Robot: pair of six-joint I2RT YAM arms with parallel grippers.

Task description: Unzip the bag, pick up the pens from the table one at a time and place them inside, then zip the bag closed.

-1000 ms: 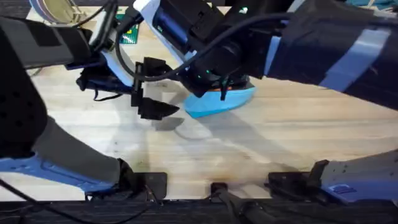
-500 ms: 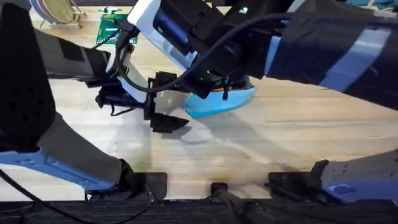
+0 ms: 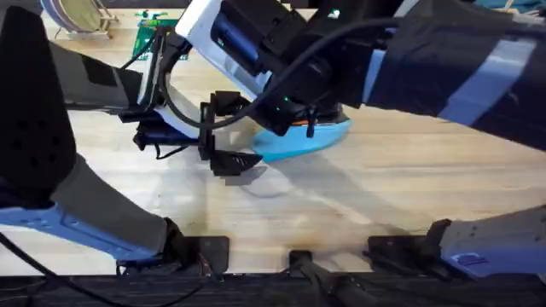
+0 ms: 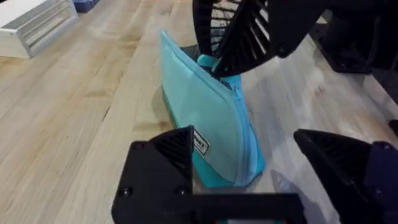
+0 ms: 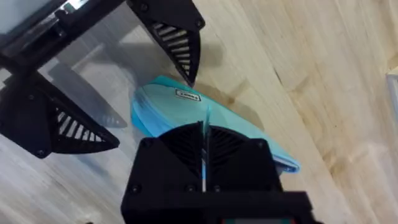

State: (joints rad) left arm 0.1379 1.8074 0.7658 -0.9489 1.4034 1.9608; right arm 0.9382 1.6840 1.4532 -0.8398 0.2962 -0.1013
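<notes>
Since a second ago my left gripper (image 3: 223,143) has slid toward three o'clock across the table (image 3: 409,179) and now sits at the near tip of the bag (image 3: 299,143), its jaws spread wide to either side of that end, not touching it.

My right gripper (image 5: 204,144) is pressed together on top of the pouch, pinching its zipper line.

Risk, as I judge it: if the right arm drags the zipper before the left clamps the fabric, the whole soft pouch will slide or lift instead of opening. A left close that lands off the tip would grab nothing.

Count: one table, two arms, one bag. A reddish-orange sliver (image 3: 300,122) shows by the bag; I cannot tell what it is.
</notes>
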